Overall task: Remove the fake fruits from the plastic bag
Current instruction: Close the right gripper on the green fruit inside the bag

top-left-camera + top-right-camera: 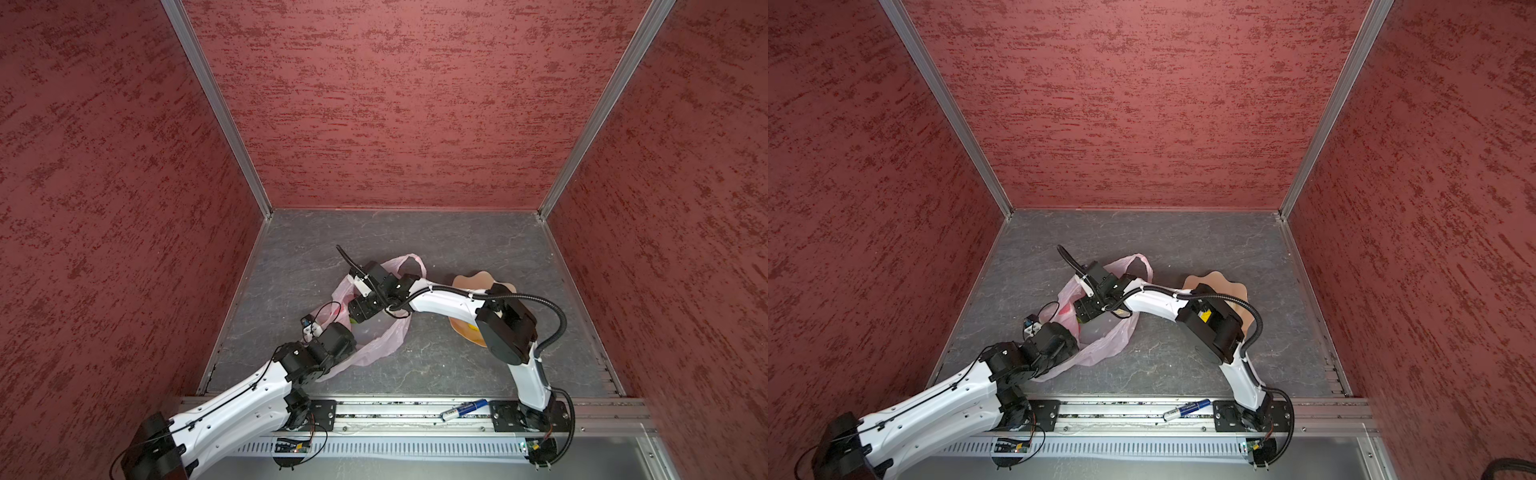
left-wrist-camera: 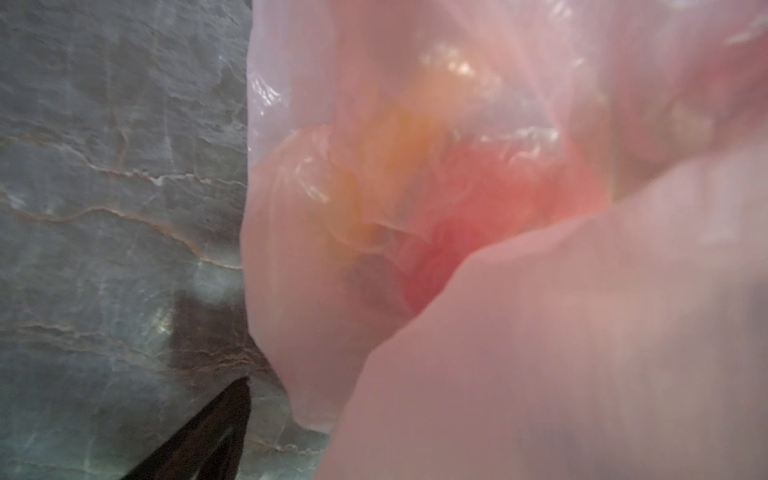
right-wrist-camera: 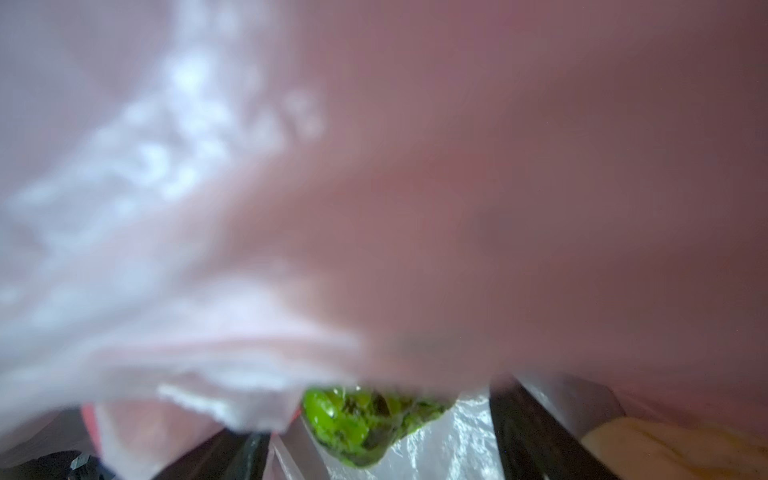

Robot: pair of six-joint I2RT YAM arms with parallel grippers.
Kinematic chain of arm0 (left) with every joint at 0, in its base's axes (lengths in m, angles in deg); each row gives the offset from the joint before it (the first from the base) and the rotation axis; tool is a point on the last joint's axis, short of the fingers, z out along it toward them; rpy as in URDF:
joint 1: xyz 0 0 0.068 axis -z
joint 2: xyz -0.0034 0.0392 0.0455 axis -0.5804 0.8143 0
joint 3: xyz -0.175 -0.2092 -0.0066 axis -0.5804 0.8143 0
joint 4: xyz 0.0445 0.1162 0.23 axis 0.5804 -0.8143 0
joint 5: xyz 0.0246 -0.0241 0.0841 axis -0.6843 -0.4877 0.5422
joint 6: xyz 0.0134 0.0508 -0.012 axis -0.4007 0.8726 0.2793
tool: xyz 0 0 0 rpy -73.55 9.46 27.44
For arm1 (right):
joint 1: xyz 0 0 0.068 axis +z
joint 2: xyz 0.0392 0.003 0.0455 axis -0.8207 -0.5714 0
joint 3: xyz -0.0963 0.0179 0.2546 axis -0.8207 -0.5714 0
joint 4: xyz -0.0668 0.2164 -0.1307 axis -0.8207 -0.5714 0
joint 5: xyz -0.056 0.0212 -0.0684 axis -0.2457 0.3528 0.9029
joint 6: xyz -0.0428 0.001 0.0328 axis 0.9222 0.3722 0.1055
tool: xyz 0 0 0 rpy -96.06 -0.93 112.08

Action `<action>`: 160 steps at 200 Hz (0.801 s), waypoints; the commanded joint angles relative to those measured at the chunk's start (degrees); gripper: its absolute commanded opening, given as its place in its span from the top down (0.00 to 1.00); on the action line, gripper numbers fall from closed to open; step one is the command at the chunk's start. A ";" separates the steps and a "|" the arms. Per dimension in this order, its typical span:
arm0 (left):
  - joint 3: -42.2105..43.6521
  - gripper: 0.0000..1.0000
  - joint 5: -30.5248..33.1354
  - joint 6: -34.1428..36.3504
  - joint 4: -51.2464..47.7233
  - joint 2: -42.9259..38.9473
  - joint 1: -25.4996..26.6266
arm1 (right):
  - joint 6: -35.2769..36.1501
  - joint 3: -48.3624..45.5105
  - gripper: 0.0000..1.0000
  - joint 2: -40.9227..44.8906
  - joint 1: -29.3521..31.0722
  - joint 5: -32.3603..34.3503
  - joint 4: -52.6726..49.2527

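The pale pink plastic bag [image 1: 384, 338] [image 1: 1111, 338] lies crumpled on the grey floor, left of centre in both top views. My right gripper [image 1: 360, 311] [image 3: 376, 409] reaches inside its mouth, open. A green textured ball [image 3: 353, 424] lies between its dark fingers [image 3: 532, 436], with gaps on both sides. A cream piece [image 3: 665, 449] sits beside one finger. My left gripper [image 1: 336, 338] rests at the bag's near left side, open. One of its fingers [image 2: 208, 440] shows; bag film [image 2: 582, 332] hides the other. Blurred yellow-orange [image 2: 395, 145] and red [image 2: 478, 216] shapes show through the film.
A peach petal-edged bowl [image 1: 473, 279] [image 1: 1214, 277] stands right of the bag, mostly under the right arm, with a small yellow thing [image 1: 473, 327] in it. A blue and white marker [image 1: 463, 409] lies on the front rail. Red walls close in three sides.
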 commanded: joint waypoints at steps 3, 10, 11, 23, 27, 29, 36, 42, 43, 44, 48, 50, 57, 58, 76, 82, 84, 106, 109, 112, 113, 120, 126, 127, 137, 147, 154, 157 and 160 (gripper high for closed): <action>-0.70 0.02 0.27 0.35 -0.15 0.09 -0.26 | -0.09 2.28 0.19 -1.77 -0.55 -1.78 2.35; -0.70 0.03 0.26 0.42 -0.10 0.12 -0.26 | -0.17 2.37 0.19 -1.97 -0.65 -1.95 2.52; -0.72 0.03 0.26 0.42 -0.07 0.11 -0.26 | -0.17 2.39 0.19 -2.02 -0.60 -2.00 2.55; -0.65 0.02 0.24 0.41 0.06 0.21 -0.23 | -0.21 2.59 0.19 -2.51 -0.65 -2.17 2.65; -0.65 0.02 0.18 0.40 0.04 0.20 -0.23 | -0.18 2.67 0.18 -2.73 -0.73 -2.27 2.64; -0.65 0.02 0.18 0.41 0.04 0.22 -0.25 | -0.17 2.73 0.18 -2.81 -0.78 -2.30 2.66; -0.65 0.02 0.17 0.42 0.12 0.34 -0.26 | -0.24 2.92 0.19 -3.11 -0.81 -2.46 2.66; -0.59 0.03 0.19 0.37 0.17 0.31 -0.26 | -0.26 3.07 0.19 -3.41 -0.82 -2.59 2.68; -0.58 0.03 0.18 0.35 0.19 0.30 -0.26 | -0.26 3.09 0.18 -3.45 -0.82 -2.63 2.72; -0.57 0.03 0.18 0.34 0.20 0.29 -0.26 | -0.26 3.10 0.18 -3.51 -0.82 -2.65 2.73; -0.57 0.03 0.10 0.41 0.17 0.39 -0.30 | -0.30 3.14 0.18 -3.61 -0.86 -2.72 2.83; -0.52 0.02 0.09 0.41 0.24 0.35 -0.22 | -0.27 3.11 0.19 -3.65 -0.90 -2.68 2.88; -0.48 0.02 0.06 0.41 0.30 0.36 -0.34 | -0.34 3.19 0.18 -3.83 -0.91 -2.81 3.01; -0.43 0.02 0.03 0.41 0.34 0.41 -0.30 | -0.39 3.19 0.19 -3.88 -0.91 -2.78 3.01; -0.31 0.03 -0.09 0.28 0.39 0.31 -0.34 | -0.65 3.23 0.19 -4.34 -1.17 -3.08 3.45; -0.30 0.03 -0.08 0.27 0.39 0.35 -0.31 | -0.69 3.20 0.19 -4.50 -1.32 -3.21 3.53; -0.30 0.02 -0.04 0.25 0.39 0.23 -0.36 | -0.76 3.19 0.19 -4.53 -1.34 -3.26 3.60; -0.25 0.03 -0.09 0.29 0.30 0.23 -0.38 | -1.05 3.13 0.21 -5.00 -1.61 -3.72 4.01; -0.28 0.03 -0.05 0.26 0.26 0.20 -0.38 | -1.02 3.11 0.21 -5.04 -1.57 -3.76 4.06; -0.29 0.02 -0.08 0.28 0.33 0.20 -0.43 | -1.04 3.11 0.22 -5.06 -1.73 -3.73 4.14; -0.25 0.02 -0.04 0.26 0.31 0.20 -0.43 | -1.09 3.11 0.22 -5.07 -1.76 -3.77 4.15; -0.20 0.02 -0.05 0.28 0.29 0.18 -0.43 | -1.13 3.11 0.23 -5.21 -1.77 -3.94 4.23; -0.29 0.03 -0.03 0.19 0.22 0.13 -0.35 | -1.19 3.11 0.25 -5.25 -1.87 -4.09 4.24; -0.30 0.03 -0.02 0.17 0.21 0.12 -0.35 | -1.21 3.11 0.25 -5.25 -1.83 -4.08 4.24; -0.30 0.02 -0.09 0.18 0.21 0.13 -0.35 | -1.20 3.08 0.27 -5.21 -1.88 -4.27 4.24; -0.30 0.03 -0.05 0.20 0.27 0.17 -0.35 | -1.14 3.02 0.30 -4.94 -1.88 -4.29 4.24; -0.30 0.02 -0.08 0.20 0.33 0.19 -0.39 | -1.10 2.89 0.32 -4.66 -1.85 -4.33 4.11; -0.30 0.03 -0.08 0.18 0.35 0.24 -0.37 | -1.05 2.83 0.32 -4.49 -1.87 -4.33 4.06; -0.30 0.03 -0.09 0.23 0.38 0.26 -0.35 | -1.05 2.68 0.33 -4.26 -1.88 -4.29 4.07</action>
